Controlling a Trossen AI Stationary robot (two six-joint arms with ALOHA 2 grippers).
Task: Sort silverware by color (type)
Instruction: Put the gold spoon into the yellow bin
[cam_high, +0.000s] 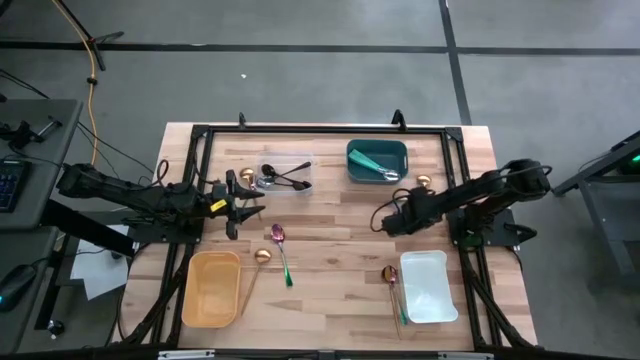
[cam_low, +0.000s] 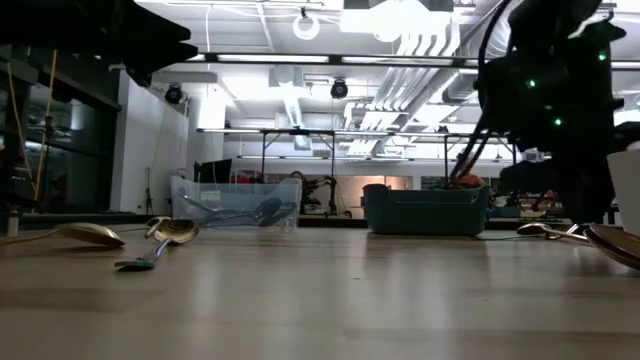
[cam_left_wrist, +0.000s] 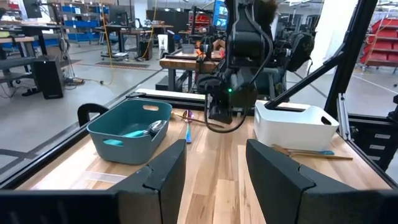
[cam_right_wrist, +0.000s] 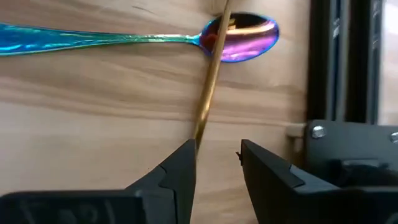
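My left gripper (cam_high: 243, 205) (cam_left_wrist: 214, 168) hovers open above the table's left-middle, near the clear container (cam_high: 285, 175) holding black utensils. My right gripper (cam_high: 383, 220) (cam_right_wrist: 217, 158) is open over the right-middle. Its wrist view shows an iridescent spoon (cam_right_wrist: 239, 37) lying on the wood with a gold handle (cam_right_wrist: 208, 81) crossing its bowl. Another iridescent spoon (cam_high: 281, 250) and a gold spoon (cam_high: 260, 258) lie between the arms. Two more utensils (cam_high: 392, 280) lie beside the white container, and a gold one (cam_high: 423, 182) lies by the teal container. My right gripper has nothing between its fingers. The gold handle's free end (cam_right_wrist: 198, 138) lies right at one fingertip (cam_right_wrist: 186, 152), and I cannot tell whether they touch.
The teal container (cam_high: 377, 160) (cam_left_wrist: 127, 130) holds teal-handled pieces. The orange container (cam_high: 212, 288) sits near-left and the white container (cam_high: 425, 285) (cam_left_wrist: 295, 124) near-right. A black frame (cam_high: 320, 130) rims the table. Bare wood lies in the middle.
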